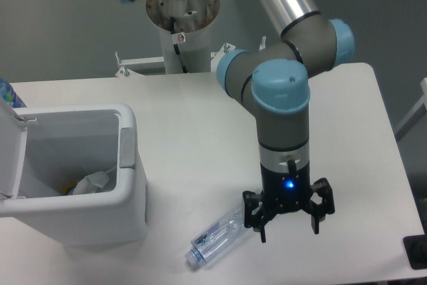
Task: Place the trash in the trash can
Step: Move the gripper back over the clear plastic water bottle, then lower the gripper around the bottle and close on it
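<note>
The spread hand (288, 221) sits off the bottle's (219, 235) end; closing there would just grip air.

Grey UR5e arm with light-blue joint caps (281, 88) is bent over, wrist pointing down at a slant. Black two-finger gripper (288, 226) below it has its fingers spread wide, blue LED lit.
</note>
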{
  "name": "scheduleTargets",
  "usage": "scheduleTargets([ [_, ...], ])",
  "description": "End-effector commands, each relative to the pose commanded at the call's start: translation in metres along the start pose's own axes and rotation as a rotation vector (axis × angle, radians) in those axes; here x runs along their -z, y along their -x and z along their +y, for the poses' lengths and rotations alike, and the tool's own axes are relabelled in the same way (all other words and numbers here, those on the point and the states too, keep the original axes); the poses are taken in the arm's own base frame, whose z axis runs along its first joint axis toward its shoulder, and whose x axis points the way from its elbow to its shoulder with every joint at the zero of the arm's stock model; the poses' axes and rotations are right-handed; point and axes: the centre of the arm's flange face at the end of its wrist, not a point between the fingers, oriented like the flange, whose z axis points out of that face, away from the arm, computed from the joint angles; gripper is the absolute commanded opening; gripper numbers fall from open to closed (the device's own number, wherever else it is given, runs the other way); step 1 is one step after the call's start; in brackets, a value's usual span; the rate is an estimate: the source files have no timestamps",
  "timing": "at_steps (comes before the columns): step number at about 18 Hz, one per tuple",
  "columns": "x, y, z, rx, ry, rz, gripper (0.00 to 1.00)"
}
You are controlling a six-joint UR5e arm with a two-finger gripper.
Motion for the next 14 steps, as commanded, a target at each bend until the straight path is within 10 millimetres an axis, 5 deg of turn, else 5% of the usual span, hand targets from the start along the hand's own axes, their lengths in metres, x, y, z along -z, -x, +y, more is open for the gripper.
scheduleTargets([
  [8, -0.038, -0.044, 0.01, -0.368, 0.046, 0.064, 1.0],
  [14, -0.067, -0.069, 0.015, -0.477, 0.065, 0.103, 1.0],
])
